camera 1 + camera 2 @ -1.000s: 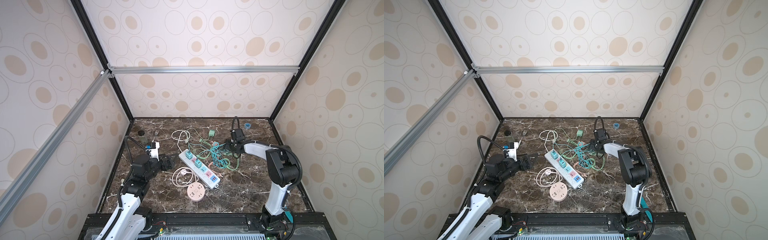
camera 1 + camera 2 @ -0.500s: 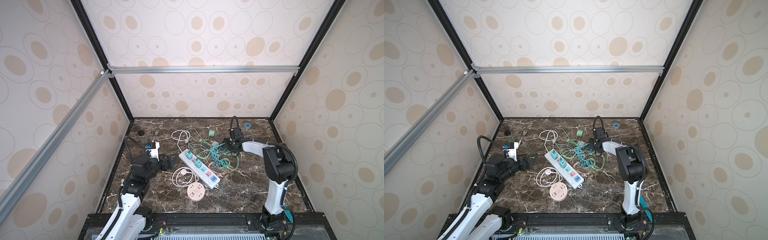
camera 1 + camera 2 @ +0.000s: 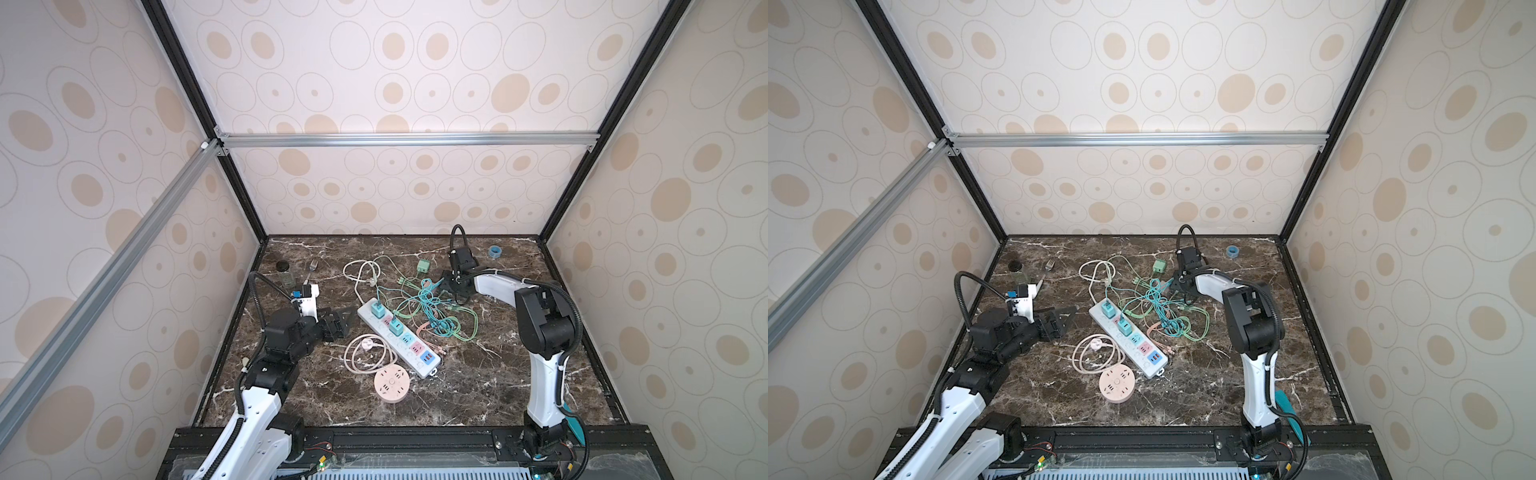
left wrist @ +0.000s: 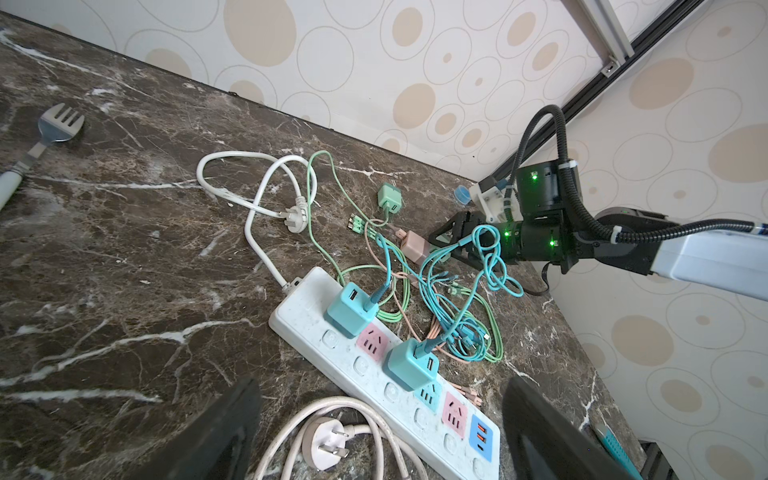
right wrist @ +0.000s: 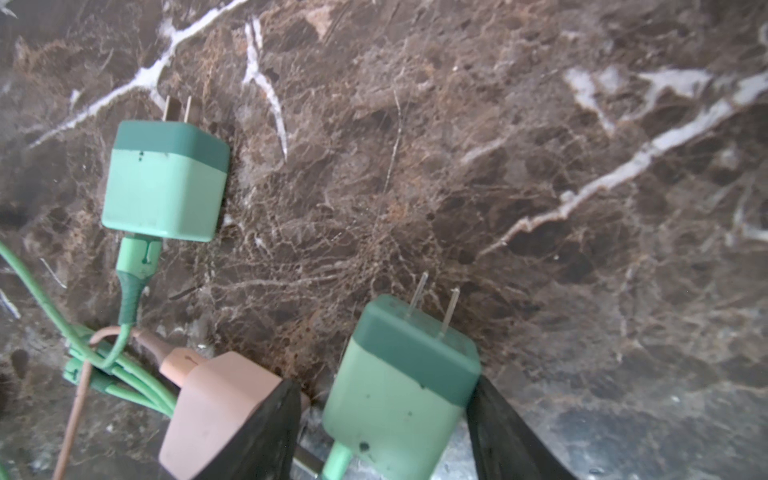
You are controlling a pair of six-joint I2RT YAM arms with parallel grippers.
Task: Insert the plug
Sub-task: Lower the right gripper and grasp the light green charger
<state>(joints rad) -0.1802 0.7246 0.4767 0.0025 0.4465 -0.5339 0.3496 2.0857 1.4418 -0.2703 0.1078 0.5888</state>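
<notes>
A green plug (image 5: 407,365) with two bare prongs lies on the marble between the fingers of my right gripper (image 5: 382,384). One finger touches its dark green end and a gap shows at the other, so this gripper is open around it. In both top views the right gripper (image 3: 446,284) (image 3: 1177,284) is low at the back, over tangled cables. The white power strip (image 3: 419,365) (image 4: 299,307) lies mid-table with two teal chargers (image 4: 351,307) plugged in. My left gripper (image 3: 338,322) (image 4: 382,384) hovers open and empty beside the strip.
A second green plug (image 5: 166,183) and a pink plug (image 5: 216,407) lie close to the right fingers. A round pink socket (image 3: 391,381) with coiled cord, a white cord (image 4: 257,183), a fork (image 4: 58,124) and a blue tape roll (image 3: 494,250) also lie on the marble.
The right gripper has moved left and slightly back, and the right arm's elbow has shifted slightly. The left arm has not moved.
</notes>
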